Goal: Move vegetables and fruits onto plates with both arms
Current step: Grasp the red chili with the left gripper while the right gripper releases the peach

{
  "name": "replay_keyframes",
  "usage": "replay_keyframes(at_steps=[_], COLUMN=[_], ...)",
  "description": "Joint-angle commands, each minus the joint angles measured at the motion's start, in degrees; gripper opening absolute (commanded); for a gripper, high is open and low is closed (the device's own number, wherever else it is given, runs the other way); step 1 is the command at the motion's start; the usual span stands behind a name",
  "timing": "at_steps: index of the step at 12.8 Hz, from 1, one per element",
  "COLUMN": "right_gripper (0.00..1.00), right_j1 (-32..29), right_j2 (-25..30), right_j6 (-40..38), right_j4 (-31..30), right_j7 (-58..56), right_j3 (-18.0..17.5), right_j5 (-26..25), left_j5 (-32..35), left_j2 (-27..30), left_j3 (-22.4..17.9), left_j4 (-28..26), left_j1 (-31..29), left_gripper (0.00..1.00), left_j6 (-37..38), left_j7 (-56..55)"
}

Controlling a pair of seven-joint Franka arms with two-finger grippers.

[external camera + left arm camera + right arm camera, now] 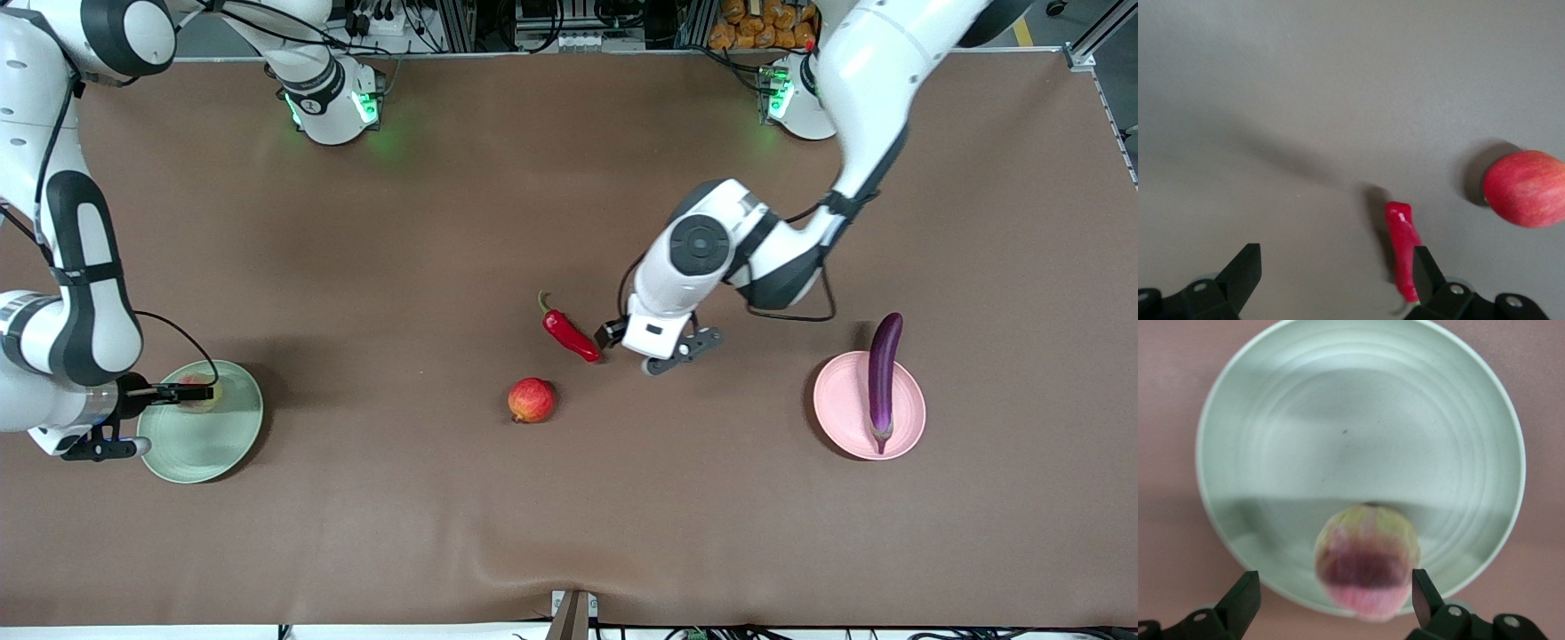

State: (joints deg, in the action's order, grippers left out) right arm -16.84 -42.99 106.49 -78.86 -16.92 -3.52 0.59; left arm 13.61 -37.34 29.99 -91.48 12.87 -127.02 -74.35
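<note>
The left end effector (1331, 280), fingers spread, reached down over the red chili pepper (571, 335) mid-counter. The right end effector (1331, 600), fingers spread, hung over the pale fruit (1367, 560) on the green plate (233, 440).

Eggplant (884, 378) lay across pink plate (840, 422); fuzzy fruit (200, 392) on green plate (204, 453); chili (569, 333) and apple (532, 400) mid-bench.

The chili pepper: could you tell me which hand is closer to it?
Left. The left hand hovers right beside the chili pepper; the right hand is at the green plate, open over the pale fruit.
</note>
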Motion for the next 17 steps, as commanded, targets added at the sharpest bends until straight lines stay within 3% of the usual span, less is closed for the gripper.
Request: replay_keyframes(at_steps=[1,3,12,17], right_gripper=[1.00,1.00,1.00,1.00], right_j1=[0.7,0.8,5.7,10.4], right_j2=[1.3,1.1,3.7,5.5], right_j6=[-11.0,-12.9,-14.3,-16.0], right_j4=[6.5,7.5,7.7,7.9], right_j7=[-0.4,-0.1,1.0,11.9], right_j3=[-0.4,-0.4,-0.9,-0.8], right_j5=[-1.5,-0.7,-0.5,-0.1], left_j5=[0.4,0.2,0.2,0.2], left_j2=[-4.4,-5.7,-11.7,-13.1], left_j3=[-7.6,-11.1,-11.5,-14.9], left_j4=[6.8,7.4,10.9,11.0], left_j1=[9.7,14.0,17.2,20.8], left_gripper=[1.00,1.00,1.00,1.00], left_j6=[0.3,0.3,-7.1,-8.2], left_j7=[-6.9,-7.5,-14.9,-15.8])
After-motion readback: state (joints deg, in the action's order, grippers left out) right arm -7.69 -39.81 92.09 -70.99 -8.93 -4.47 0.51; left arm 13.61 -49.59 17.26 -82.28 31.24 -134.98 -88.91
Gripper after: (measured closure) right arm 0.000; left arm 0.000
